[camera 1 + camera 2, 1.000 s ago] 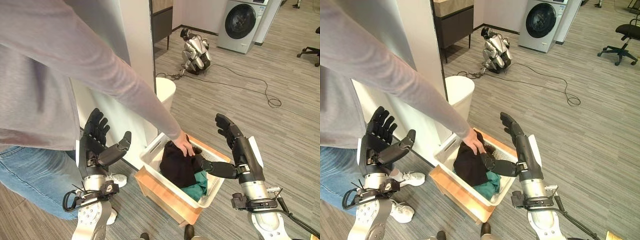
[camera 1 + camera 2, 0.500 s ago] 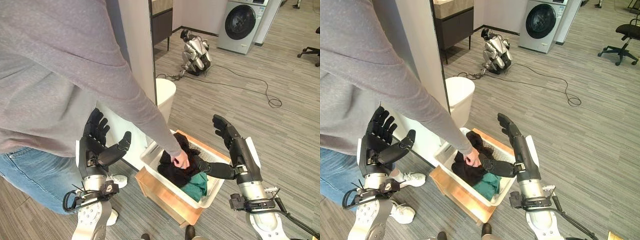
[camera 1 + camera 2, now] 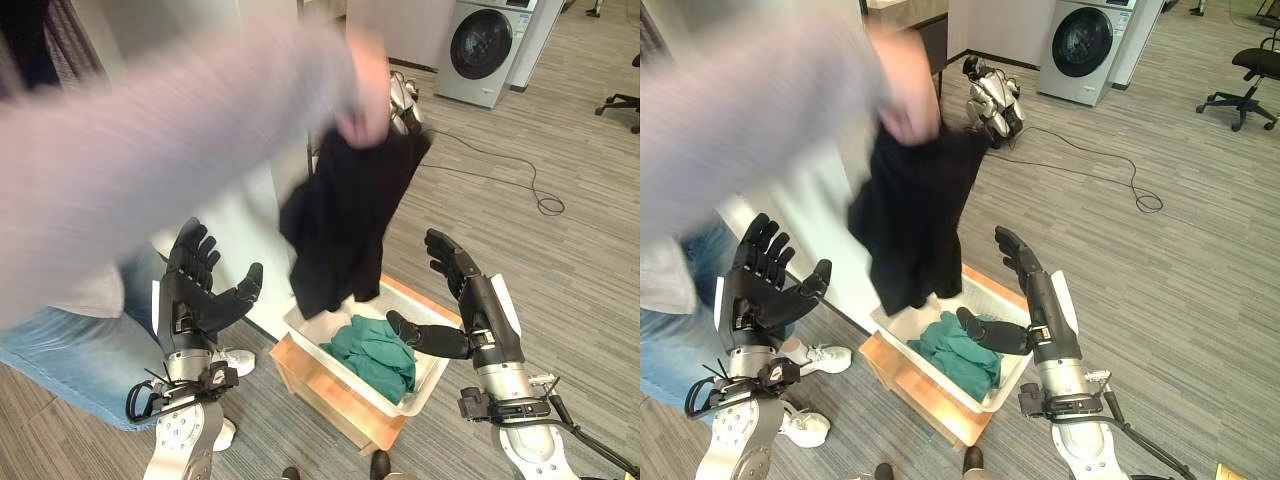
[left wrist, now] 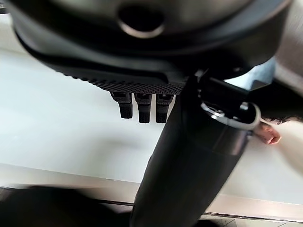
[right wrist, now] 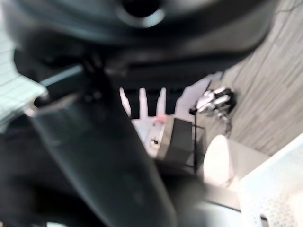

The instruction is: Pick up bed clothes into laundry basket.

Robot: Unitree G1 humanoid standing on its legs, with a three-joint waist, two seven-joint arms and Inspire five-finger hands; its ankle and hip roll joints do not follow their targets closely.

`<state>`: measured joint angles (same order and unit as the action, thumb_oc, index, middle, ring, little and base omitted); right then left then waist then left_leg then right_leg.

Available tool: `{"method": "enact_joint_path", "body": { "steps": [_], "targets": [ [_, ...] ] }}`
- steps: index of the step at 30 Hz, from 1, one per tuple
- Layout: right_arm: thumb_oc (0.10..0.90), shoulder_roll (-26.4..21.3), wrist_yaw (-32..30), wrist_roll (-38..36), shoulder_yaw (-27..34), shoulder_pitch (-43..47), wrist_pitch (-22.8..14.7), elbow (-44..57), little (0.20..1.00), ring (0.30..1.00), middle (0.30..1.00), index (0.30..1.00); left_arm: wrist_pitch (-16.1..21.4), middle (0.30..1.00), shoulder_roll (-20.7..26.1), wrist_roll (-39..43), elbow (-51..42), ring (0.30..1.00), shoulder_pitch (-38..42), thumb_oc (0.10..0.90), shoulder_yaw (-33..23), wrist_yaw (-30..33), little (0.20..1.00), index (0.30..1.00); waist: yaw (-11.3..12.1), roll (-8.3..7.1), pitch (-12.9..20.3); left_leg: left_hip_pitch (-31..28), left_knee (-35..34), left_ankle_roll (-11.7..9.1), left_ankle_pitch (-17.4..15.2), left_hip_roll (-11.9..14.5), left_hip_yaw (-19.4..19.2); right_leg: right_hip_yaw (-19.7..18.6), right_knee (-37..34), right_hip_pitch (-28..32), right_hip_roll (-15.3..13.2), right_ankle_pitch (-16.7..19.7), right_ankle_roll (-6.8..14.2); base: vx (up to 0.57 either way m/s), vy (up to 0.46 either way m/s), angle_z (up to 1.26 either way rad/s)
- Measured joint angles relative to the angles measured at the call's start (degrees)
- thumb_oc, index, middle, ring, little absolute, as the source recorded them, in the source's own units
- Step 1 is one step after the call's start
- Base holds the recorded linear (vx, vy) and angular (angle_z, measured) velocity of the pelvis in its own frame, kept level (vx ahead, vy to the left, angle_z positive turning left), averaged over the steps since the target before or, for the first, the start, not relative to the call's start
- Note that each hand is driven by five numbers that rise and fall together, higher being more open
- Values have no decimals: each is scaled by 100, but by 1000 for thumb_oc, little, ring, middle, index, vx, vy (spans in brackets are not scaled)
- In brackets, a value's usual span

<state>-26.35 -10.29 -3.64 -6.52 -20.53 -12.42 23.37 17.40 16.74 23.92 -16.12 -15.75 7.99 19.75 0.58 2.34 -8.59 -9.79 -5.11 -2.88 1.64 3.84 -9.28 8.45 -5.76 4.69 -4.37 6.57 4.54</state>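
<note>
A person's hand (image 3: 362, 95) lifts a black garment (image 3: 345, 215) above the white laundry basket (image 3: 425, 372), where green cloth (image 3: 375, 350) lies. Left hand (image 3: 195, 290) at 9 o'clock and right hand (image 3: 455, 300) at 3 o'clock flank it, fingers spread, likely awaiting the cloth.

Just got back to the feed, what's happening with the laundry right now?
A person's hand is holding a black garment up in the air above the white laundry basket, which sits on a wooden box. A green garment lies inside the basket. The robot holds nothing: its left hand and right hand are raised open on either side of the basket.
</note>
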Motion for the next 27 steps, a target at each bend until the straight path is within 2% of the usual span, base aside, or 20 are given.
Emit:
{"method": "enact_joint_path", "body": {
  "steps": [9,13,15,16,17,18,19,20,21,23,24,27],
  "targets": [
    [800,0,-1,0,-50,18,0,-3,900,900,900,900,0,900,1,63,3,900,2,800,5,-49,900,900,7,-62,72,20,-2,0,1,3,53,65,2,14,-4,0,-2,-6,-13,3],
    [800,6,-6,-9,-251,209,0,-82,900,900,900,900,0,900,14,64,72,900,26,800,14,-76,900,900,4,-78,108,46,-9,16,-9,-2,92,96,84,26,-16,-25,-21,-79,-6,6],
    [800,16,-6,-8,-440,320,-15,-163,900,900,900,900,2,900,22,63,222,900,74,800,53,-121,900,900,-2,-55,116,129,-20,39,-9,-5,210,144,304,-87,-31,-100,-12,-250,11,28],
    [800,39,2,4,-487,411,-27,-322,900,900,900,900,9,900,27,62,391,900,185,800,126,-136,900,900,1,-30,109,255,23,34,69,-12,368,151,629,-239,-48,-220,1,-206,-9,100],
    [800,61,-45,13,-466,508,-49,-506,900,900,900,900,7,900,31,66,629,900,468,800,255,-120,900,900,-149,22,94,486,62,126,91,-14,756,-488,1193,-492,-68,-508,184,-174,-66,160],
    [800,27,-77,34,-443,552,-43,-527,900,900,900,900,5,900,55,66,716,900,681,800,281,-127,900,900,-180,20,89,622,8,127,241,-62,1112,-1652,1554,-591,-11,-852,347,-179,-129,170],
    [800,24,-81,48,-445,601,-45,-528,900,900,900,900,9,900,93,66,719,900,776,800,263,-107,900,900,-181,4,96,683,18,91,307,-82,1293,-2251,1579,-582,22,-1011,373,-155,-113,125],
    [800,15,-89,55,-492,726,-43,-527,900,900,900,900,32,900,184,65,693,900,811,800,169,-101,900,900,-110,-47,82,725,11,-1,417,-92,1349,-2532,1447,-534,-36,-1064,405,-74,-121,57],
    [800,12,-92,57,-602,889,-44,-529,900,900,900,900,49,900,304,65,647,900,750,800,25,-72,900,900,11,-111,62,718,11,-21,424,-99,1347,-2531,1253,-442,-108,-1116,336,-67,-125,26],
    [800,-14,-99,55,-691,1084,-76,-531,900,900,900,900,56,900,343,73,656,900,630,800,-161,-6,900,900,153,1,23,704,9,-58,430,51,1449,-2269,910,-220,-36,-998,229,-145,-268,35],
    [800,-44,-117,34,-686,1112,-87,-543,900,900,900,900,119,900,201,78,647,900,488,800,-253,-33,900,900,215,95,31,780,51,-136,483,200,1694,-1983,538,53,134,-854,170,-134,-247,71],
    [800,-228,-100,-20,-682,1064,-124,-618,900,900,900,900,247,900,33,142,644,900,130,800,-295,-40,900,900,422,94,3,921,93,-180,483,423,1957,-1697,52,291,365,-577,-21,-177,-141,52]
  ]
}}
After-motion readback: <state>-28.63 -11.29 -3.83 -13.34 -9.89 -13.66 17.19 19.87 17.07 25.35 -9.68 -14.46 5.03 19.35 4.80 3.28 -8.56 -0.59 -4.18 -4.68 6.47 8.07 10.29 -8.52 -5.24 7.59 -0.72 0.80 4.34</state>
